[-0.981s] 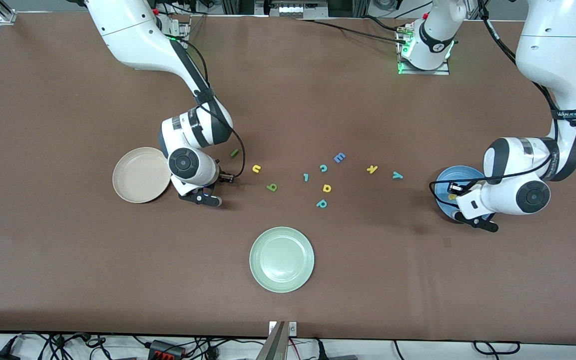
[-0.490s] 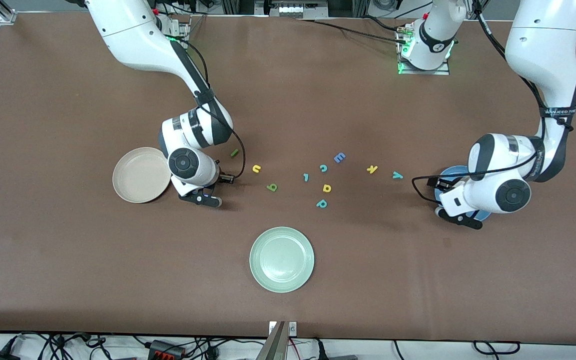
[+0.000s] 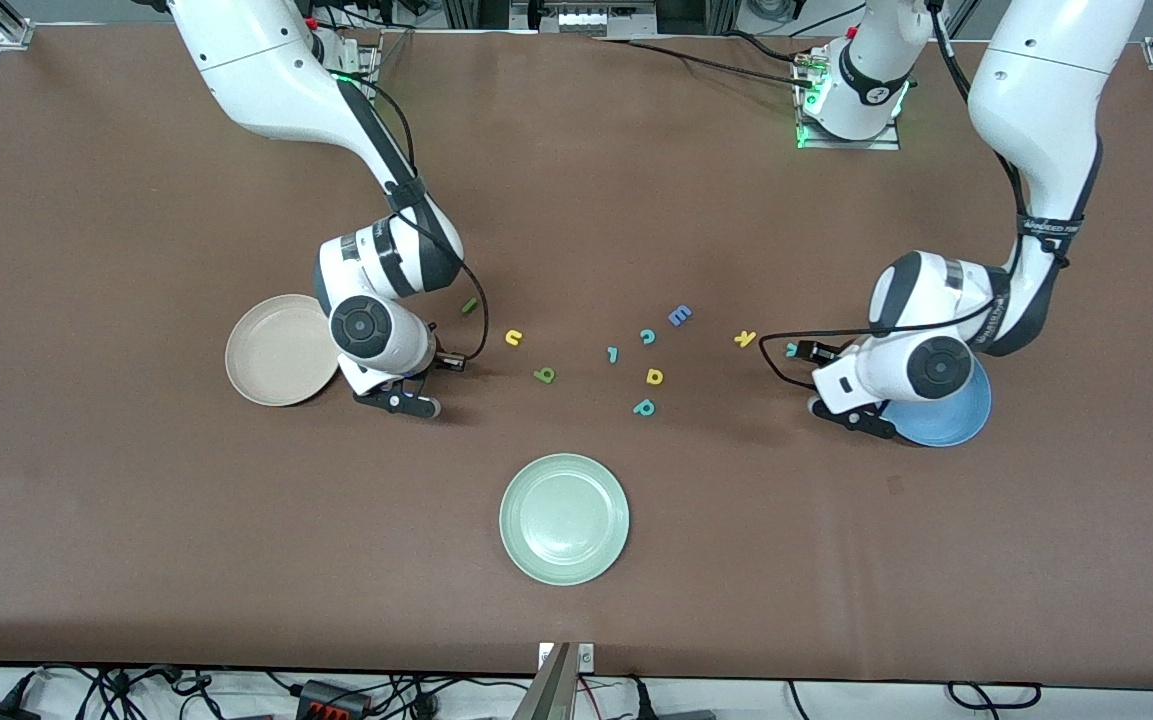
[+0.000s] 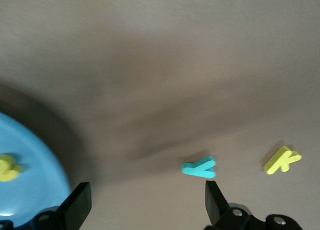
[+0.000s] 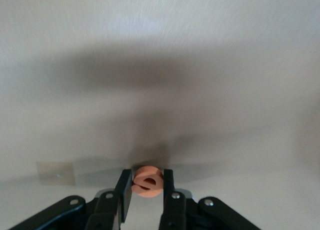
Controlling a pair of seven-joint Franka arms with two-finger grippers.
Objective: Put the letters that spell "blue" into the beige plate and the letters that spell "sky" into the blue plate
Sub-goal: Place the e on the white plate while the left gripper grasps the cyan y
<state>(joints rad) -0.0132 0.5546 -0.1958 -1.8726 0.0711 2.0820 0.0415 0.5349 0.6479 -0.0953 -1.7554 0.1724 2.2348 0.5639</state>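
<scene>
Two end effectors | left point(image 4: 145, 205) open over brown table point(image 3: 136, 500) | right point(image 5: 146, 192) pinching orange "e" point(image 5: 148, 180)

A pale green plate point(image 3: 564, 518) lies nearest the front camera, with blue "E" point(image 3: 679, 316) and teal "c" point(image 3: 647, 336) farther away.

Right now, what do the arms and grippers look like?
Both arms are glossy white with dark grey joint bands and round dark caps at the wrists. A black cable loops by each wrist. The left gripper and right gripper have black fingers.
</scene>
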